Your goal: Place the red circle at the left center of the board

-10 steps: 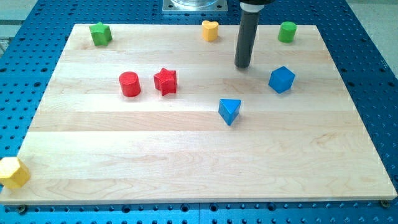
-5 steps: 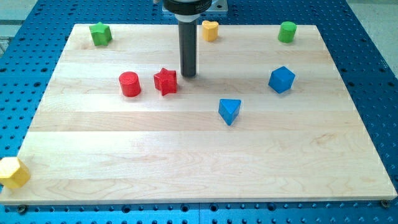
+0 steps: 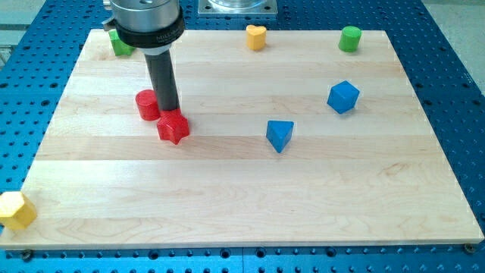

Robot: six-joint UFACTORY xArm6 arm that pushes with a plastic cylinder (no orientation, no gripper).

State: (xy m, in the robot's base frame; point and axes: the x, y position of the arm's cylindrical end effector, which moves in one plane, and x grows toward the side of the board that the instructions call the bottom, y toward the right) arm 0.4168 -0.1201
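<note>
At the view's bottom left, a yellow block [image 3: 15, 210] sits on the very corner of the wooden board [image 3: 250, 197], partly over its edge, with the blue perforated table [image 3: 455, 91] showing on its outer side. Farther up, near the middle of the board, a blue triangular block [image 3: 280, 135] stands alone. Left of it, a red star [image 3: 173, 127] lies just below my tip [image 3: 168, 110], which appears to touch the star's upper edge. The red circle [image 3: 147, 105] stands just beside the rod on the view's left, seemingly in contact with it, so the rod's lower end is wedged between the two red blocks. The circle sits in the board's left half, somewhat above mid-height and well apart from the left edge. The arm carries no end effector to open or close, only the straight dark rod, and it grips nothing. On the view's right, a blue cube [image 3: 343, 96] rests well apart from the others. Along the far edge, a green block [image 3: 117, 43] is partly hidden behind the arm's housing, a yellow heart [image 3: 257, 36] sits near the centre, and a green cylinder [image 3: 349, 38] stands toward the right corner.
</note>
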